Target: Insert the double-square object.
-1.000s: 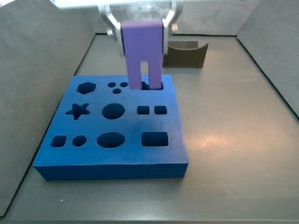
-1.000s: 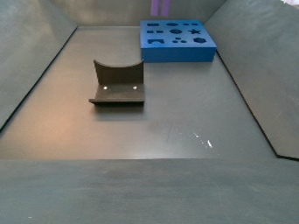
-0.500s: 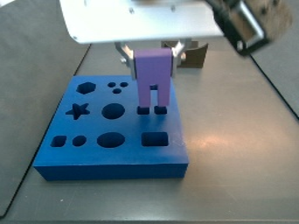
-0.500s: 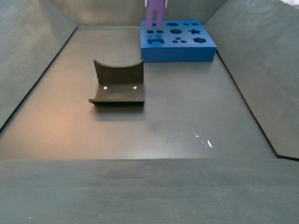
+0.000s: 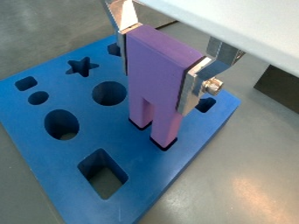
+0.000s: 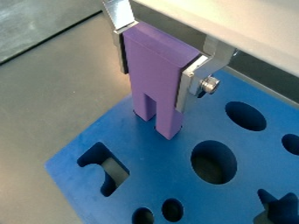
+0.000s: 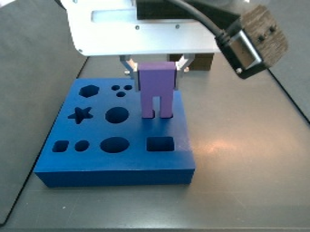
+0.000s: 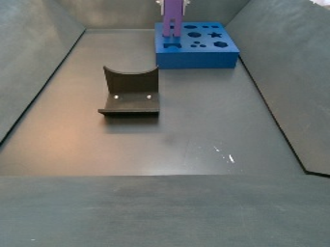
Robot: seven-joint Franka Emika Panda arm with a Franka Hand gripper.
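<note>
The double-square object (image 5: 158, 83) is a tall light-purple block, upright with its two prongs pointing down. My gripper (image 5: 158, 66) is shut on its solid upper end, one silver finger (image 5: 194, 83) on each side. The prong tips meet the blue board (image 5: 140, 175) at its pair of small square holes; how deep they sit is hidden. Block (image 6: 158, 79), gripper (image 6: 155, 72) and board (image 6: 152, 179) show in both wrist views. In both side views the block (image 7: 157, 89) (image 8: 171, 12) stands on the board (image 7: 133, 159) (image 8: 194, 58) under the gripper (image 7: 155, 65).
The board has several other holes: a star (image 7: 80, 115), rounds (image 7: 116, 115) and a larger square (image 7: 159, 143). The dark fixture (image 8: 129, 92) stands on the grey floor away from the board. Grey walls (image 8: 39, 87) enclose the floor.
My gripper has come down with the purple block. The prongs have moved from higher above the pair of square holes down onto them.
</note>
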